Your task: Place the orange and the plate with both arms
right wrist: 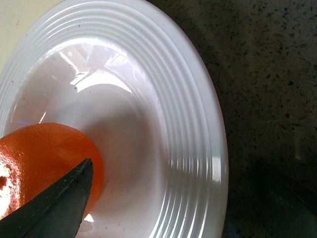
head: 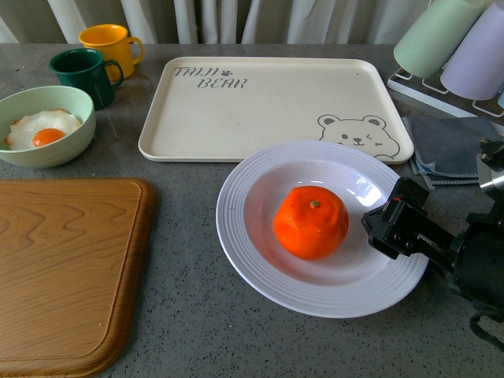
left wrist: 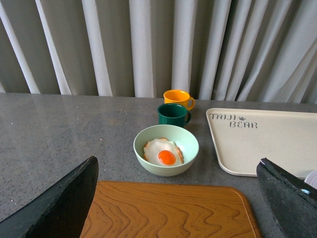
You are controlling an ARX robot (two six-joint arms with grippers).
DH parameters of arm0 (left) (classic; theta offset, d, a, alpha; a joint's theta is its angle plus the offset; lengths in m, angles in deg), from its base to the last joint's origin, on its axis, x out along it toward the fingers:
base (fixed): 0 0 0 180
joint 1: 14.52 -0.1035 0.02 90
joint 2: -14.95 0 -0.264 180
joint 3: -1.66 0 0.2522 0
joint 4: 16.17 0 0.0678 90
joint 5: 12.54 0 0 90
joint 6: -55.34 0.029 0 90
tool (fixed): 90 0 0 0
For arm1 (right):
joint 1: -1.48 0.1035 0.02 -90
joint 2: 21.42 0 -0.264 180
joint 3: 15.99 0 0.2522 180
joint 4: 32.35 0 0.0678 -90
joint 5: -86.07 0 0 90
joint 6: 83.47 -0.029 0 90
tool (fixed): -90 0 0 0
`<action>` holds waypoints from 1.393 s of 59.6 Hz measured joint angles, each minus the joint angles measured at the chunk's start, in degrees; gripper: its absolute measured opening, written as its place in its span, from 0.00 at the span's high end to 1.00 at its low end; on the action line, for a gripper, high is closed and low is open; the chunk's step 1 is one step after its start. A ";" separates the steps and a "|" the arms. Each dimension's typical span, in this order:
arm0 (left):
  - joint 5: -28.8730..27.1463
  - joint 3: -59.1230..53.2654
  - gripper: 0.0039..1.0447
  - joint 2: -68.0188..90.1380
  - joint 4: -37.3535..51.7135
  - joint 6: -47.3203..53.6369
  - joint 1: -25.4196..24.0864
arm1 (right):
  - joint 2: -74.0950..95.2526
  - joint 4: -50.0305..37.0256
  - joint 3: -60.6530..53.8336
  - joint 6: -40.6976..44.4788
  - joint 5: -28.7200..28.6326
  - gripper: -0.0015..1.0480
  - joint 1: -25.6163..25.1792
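- The bright, squat, dimpled orange (head: 311,222) sits stem-up right in the glossy centre of the large round white ribbed-rim plate (head: 236,228). Fruit and dish are already together on the grey speckled countertop (head: 189,315).
- No long axis to fuss over here. The fruit is near enough round and the dish is a circle, so the direction of approach is what matters.
- The black right gripper (head: 387,220) hangs over the right-hand rim of the plate, with the orange just ahead of its fingertips, toward the dish's centre. They look close but apart, with a strip of white bowl showing between them in the front view.
- In the right wrist view one dark finger (right wrist: 54,203) crosses in front of the fruit. The other is only a dim shape across the rim, and the gap between them is wide and holds nothing, so I read this hand as spread and empty.
- The left gripper (left wrist: 177,163) is well away from the dish. Its fingers are spread wide over the brown wooden cutting board (left wrist: 163,210), gripping nothing, and the plate lies far off to its right.
- My call is that the right arm is clearly the nearer one. If the dish has to travel, say to the cream rectangular bear-print tray (head: 276,102) just beyond it, that rim under the right hand is the obvious hold.
- The left arm would have to cross over to steady the far side.
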 joint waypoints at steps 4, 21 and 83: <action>0.00 0.00 0.08 0.00 0.00 0.00 0.00 | 0.26 0.11 0.07 -0.11 0.28 0.12 -0.04; 0.00 0.00 0.08 0.00 0.00 0.00 0.00 | 1.86 0.04 -0.15 -1.51 1.64 0.55 -0.66; 0.00 0.00 0.08 0.00 0.00 0.00 0.00 | -11.37 -5.97 -10.08 -15.85 -9.35 0.97 -3.52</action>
